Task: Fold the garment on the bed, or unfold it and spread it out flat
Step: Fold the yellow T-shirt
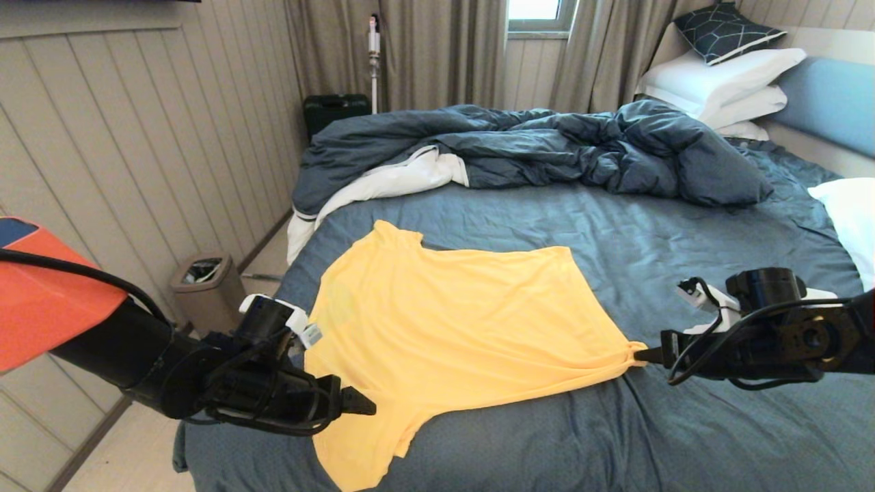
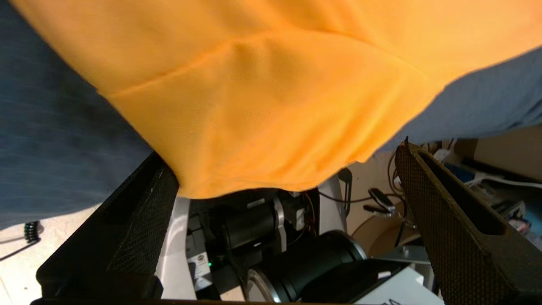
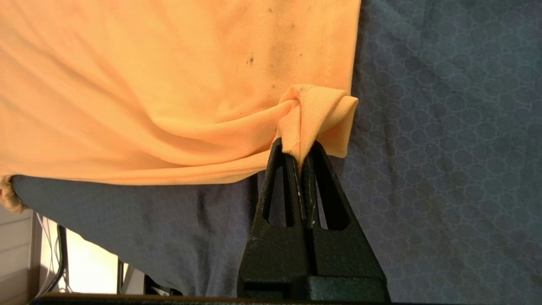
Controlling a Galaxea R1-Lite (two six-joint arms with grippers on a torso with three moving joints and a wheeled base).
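The yellow T-shirt [image 1: 451, 328] lies spread across the bed's blue-grey sheet [image 1: 615, 225], one sleeve [image 1: 362, 451] reaching the near edge. At the shirt's right hem corner my right gripper [image 1: 642, 354] is shut on a bunched fold of fabric [image 3: 313, 114], the cloth pulled into creases toward it. The right gripper [image 3: 298, 152] holds that fold just above the sheet [image 3: 444, 169]. My left gripper [image 1: 366, 404] hovers at the near-left sleeve. In the left wrist view the left gripper [image 2: 283, 152] is open, its fingers [image 2: 144, 203] wide apart, with the shirt's edge [image 2: 271, 106] in front of them.
A rumpled dark blue duvet [image 1: 547, 143] is heaped across the far half of the bed. White pillows [image 1: 724, 82] are stacked at the headboard, another [image 1: 851, 219] lies at the right. A bin [image 1: 202, 280] stands on the floor by the panelled wall on the left.
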